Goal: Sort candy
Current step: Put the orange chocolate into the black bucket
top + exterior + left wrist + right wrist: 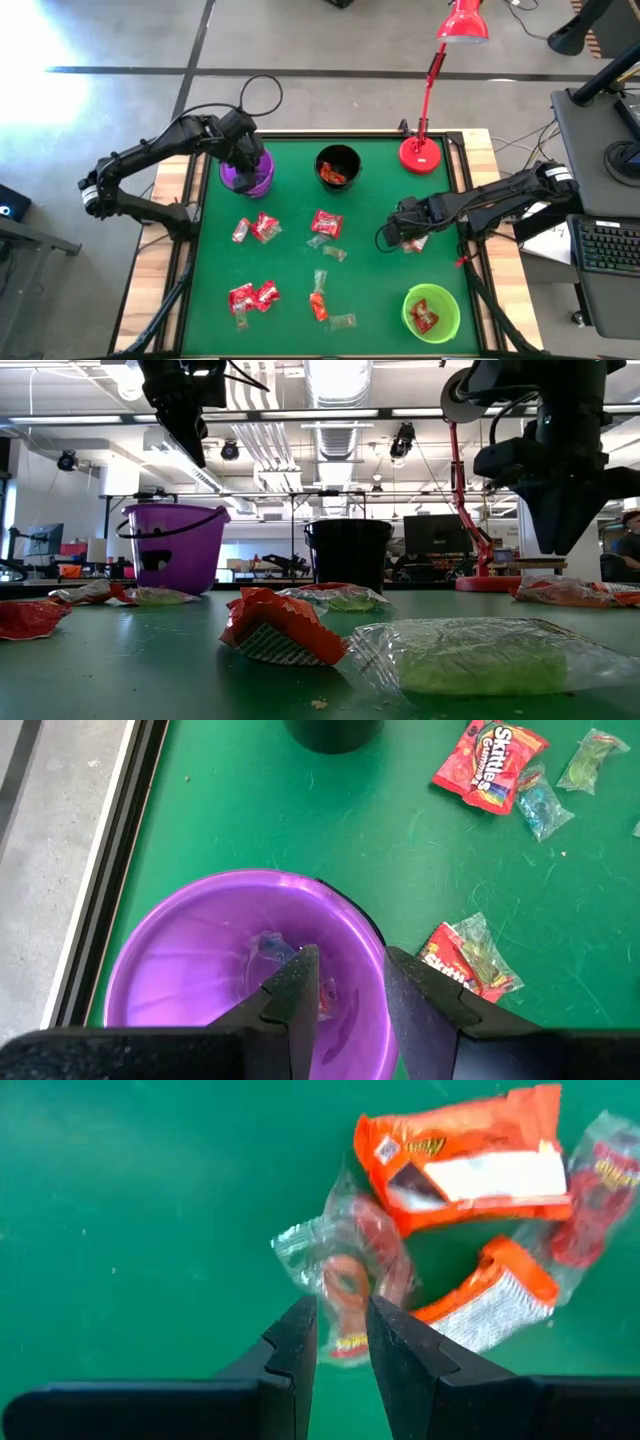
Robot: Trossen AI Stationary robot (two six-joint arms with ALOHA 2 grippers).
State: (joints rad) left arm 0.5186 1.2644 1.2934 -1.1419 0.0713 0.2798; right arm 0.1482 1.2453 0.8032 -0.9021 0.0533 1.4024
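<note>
Candy (322,226) lies scattered on the green table (290,258), with more pieces in the black cup (338,167) and green cup (431,312). Note the red desk lamp (424,152) at the far edge, near the right arm. The right gripper (341,1342) hangs over a small cluster: its fingers, slightly parted, straddle a clear-wrapped candy (345,1275) without gripping it. Beside it, an orange packet (462,1158) lies flat. The left gripper (350,985) hovers above the purple cup (180,945), fingers apart and empty.
</note>
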